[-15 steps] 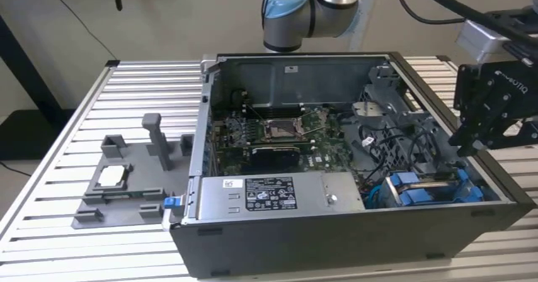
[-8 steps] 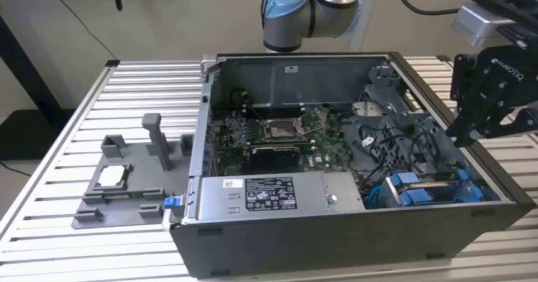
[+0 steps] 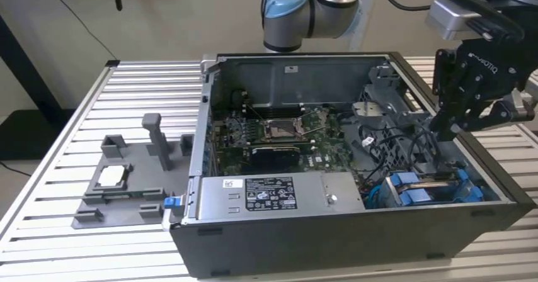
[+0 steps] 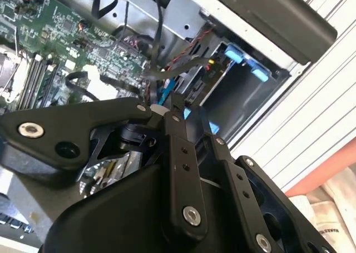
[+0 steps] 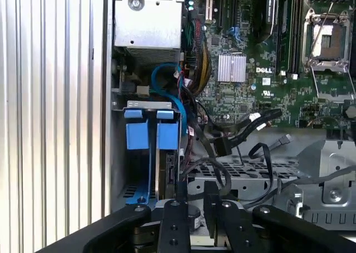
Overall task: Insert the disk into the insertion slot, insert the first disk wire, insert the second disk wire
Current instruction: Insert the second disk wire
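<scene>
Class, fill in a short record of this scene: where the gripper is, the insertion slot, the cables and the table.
gripper: over the open case at the exterior view's right, near the insertion slot
insertion slot: grey bay with blue plastic parts, in the case's corner
cables: loose, black, beside the slot
table: slatted; grey fixture at the exterior view's left

Insertion slot [image 5: 147,104]: grey sheet metal w/ smooth blue plastic tabs [image 5: 137,135]; gripper [image 5: 194,191] matt black (table [image 5: 50,97] ribbed metal).
</scene>
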